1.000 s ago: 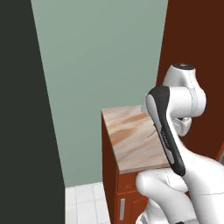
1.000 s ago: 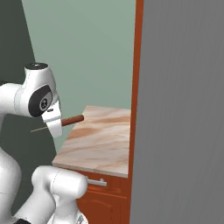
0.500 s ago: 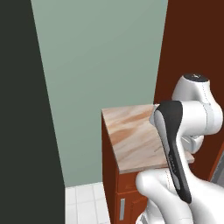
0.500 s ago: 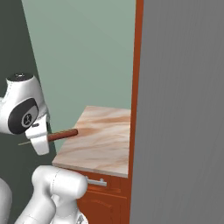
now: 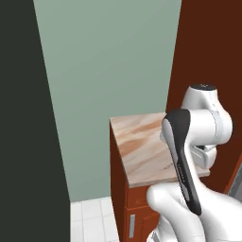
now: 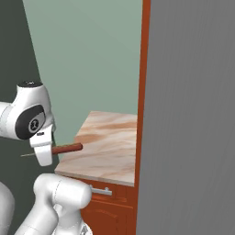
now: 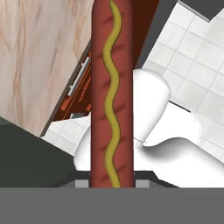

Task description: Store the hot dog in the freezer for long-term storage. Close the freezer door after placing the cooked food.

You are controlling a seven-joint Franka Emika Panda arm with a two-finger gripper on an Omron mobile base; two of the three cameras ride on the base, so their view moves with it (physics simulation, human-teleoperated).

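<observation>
Tool (image 6: 45, 153) clamped tight on hot dog (image 6: 67, 148), horiz., just off marble counter (image 6: 108, 147) edge, beside grey freezer door (image 6: 193, 114).

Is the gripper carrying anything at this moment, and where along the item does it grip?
Yes: the gripper is shut on the hot dog, gripping near its stick end, with the sausage jutting out toward the counter.

Cams: two base views plus hand cam.
Base views look forward and down from behind the arm, sharing the marble countertop (image 5: 142, 146) (image 6: 110, 147); hand cam sits close, looking down at the tiled floor (image 7: 197, 78).
</observation>
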